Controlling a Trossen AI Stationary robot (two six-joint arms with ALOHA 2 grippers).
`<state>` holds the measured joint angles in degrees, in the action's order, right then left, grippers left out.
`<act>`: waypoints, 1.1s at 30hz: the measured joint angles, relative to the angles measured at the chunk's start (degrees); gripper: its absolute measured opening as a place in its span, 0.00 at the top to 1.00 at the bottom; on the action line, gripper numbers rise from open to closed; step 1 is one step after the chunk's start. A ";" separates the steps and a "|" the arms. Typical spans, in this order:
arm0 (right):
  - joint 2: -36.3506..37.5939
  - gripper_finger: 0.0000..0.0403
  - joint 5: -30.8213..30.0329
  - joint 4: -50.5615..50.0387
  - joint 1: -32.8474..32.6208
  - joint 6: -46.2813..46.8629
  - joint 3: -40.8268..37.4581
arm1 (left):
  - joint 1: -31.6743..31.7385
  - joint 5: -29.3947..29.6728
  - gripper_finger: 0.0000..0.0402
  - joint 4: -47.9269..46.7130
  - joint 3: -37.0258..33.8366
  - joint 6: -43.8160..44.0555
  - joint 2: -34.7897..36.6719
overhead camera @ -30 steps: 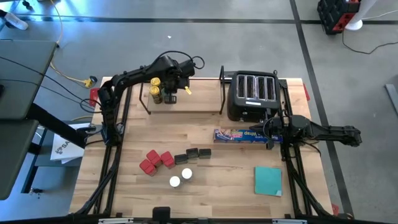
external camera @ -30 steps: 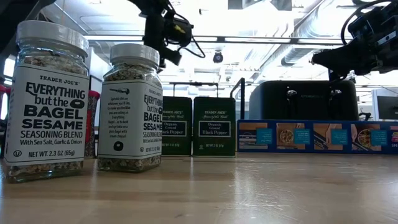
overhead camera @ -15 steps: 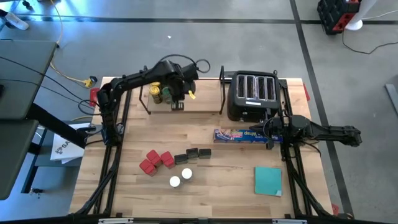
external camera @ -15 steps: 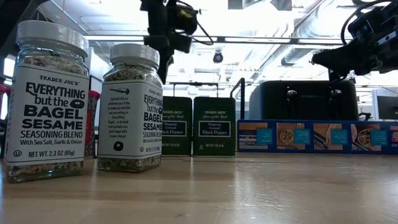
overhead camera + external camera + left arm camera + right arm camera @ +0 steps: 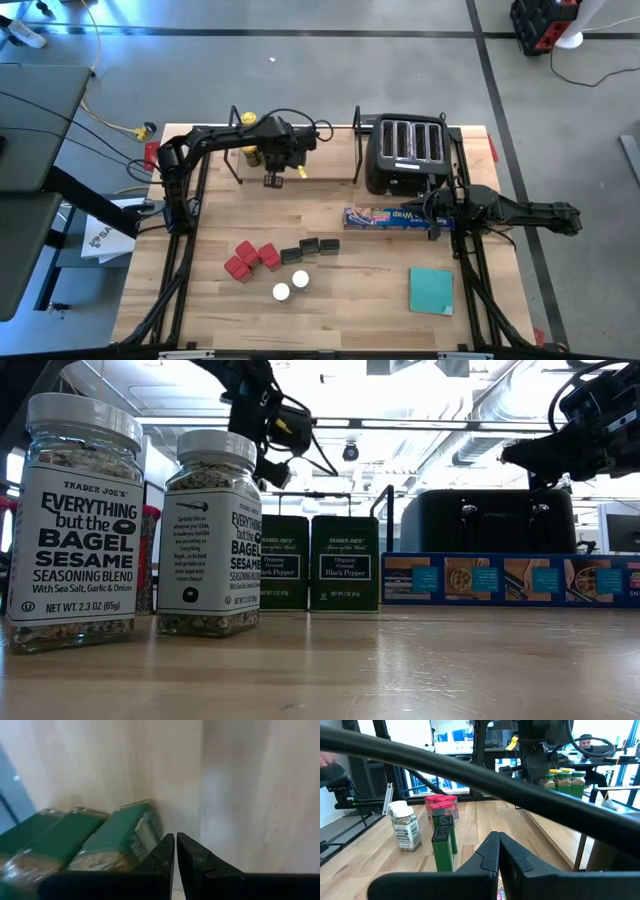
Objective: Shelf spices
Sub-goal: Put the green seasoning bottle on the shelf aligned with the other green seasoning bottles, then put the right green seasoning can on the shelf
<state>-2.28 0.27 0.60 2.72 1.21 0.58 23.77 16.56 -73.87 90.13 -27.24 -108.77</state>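
Two dark arms reach over a big wooden table [image 5: 380, 290]. Next in size is the black toaster [image 5: 405, 155] at the back, on the right. Beside it, on the left, stands the shelf [image 5: 330, 165], a low rack of thin black rods with a light wood floor. A long blue box [image 5: 385, 217] lies in front of the toaster, and a flat teal square [image 5: 431, 290] lies nearer the front on the right.

The left gripper [image 5: 272, 181] hangs over the front edge of the shelf, just in front of the jars. Its fingers [image 5: 165, 852] are pressed together and hold nothing. The right gripper [image 5: 432, 211] waits at the right end of the blue box, with its fingers [image 5: 492, 851] pressed together too, and nothing in them.

Now the small things. Some spice jars [image 5: 250, 155] already stand at the left end of the shelf, partly hidden under the left arm; one lid looks yellow, and the right wrist view shows green lids [image 5: 565, 771] there. The rest are on the table, well apart from the shelf. Four red tins [image 5: 252, 260] sit close together near the front. Three small dark green tins [image 5: 310, 247] lie in a row just to the right of them. Two white-capped jars [image 5: 290, 286] stand side by side, closest to the front edge.
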 joint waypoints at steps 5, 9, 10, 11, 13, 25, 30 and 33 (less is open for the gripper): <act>0.00 1.00 0.00 -0.01 0.00 0.00 0.00 | 1.84 1.61 0.96 -1.80 -0.07 0.15 0.00; 0.00 1.00 -0.01 -0.02 -0.01 -0.01 0.00 | 2.86 3.97 0.96 -4.37 -0.07 0.73 0.00; 0.00 1.00 0.00 0.00 0.00 0.00 0.00 | 3.03 4.25 0.96 -4.80 -0.07 1.05 0.00; 0.00 1.00 -0.02 -0.02 -0.02 0.00 0.00 | 3.21 4.39 0.96 -5.08 -0.07 1.08 0.00; 0.00 1.00 0.00 -0.02 0.00 0.00 0.00 | 3.26 4.71 0.96 -5.73 -0.07 1.12 0.00; 0.00 1.00 -0.02 0.00 -0.02 0.00 0.00 | 1.55 5.55 0.96 -8.39 -0.04 6.80 0.98; 0.00 1.00 0.00 0.00 0.00 0.00 0.00 | -2.52 0.70 0.96 -4.87 -0.04 12.46 1.16; 0.00 1.00 -0.01 0.00 0.00 0.00 0.01 | -5.63 -3.16 0.96 0.13 -0.04 15.89 1.15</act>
<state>-2.28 0.27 0.60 2.72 1.21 0.59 18.14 13.39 -73.74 90.08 -11.35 -107.62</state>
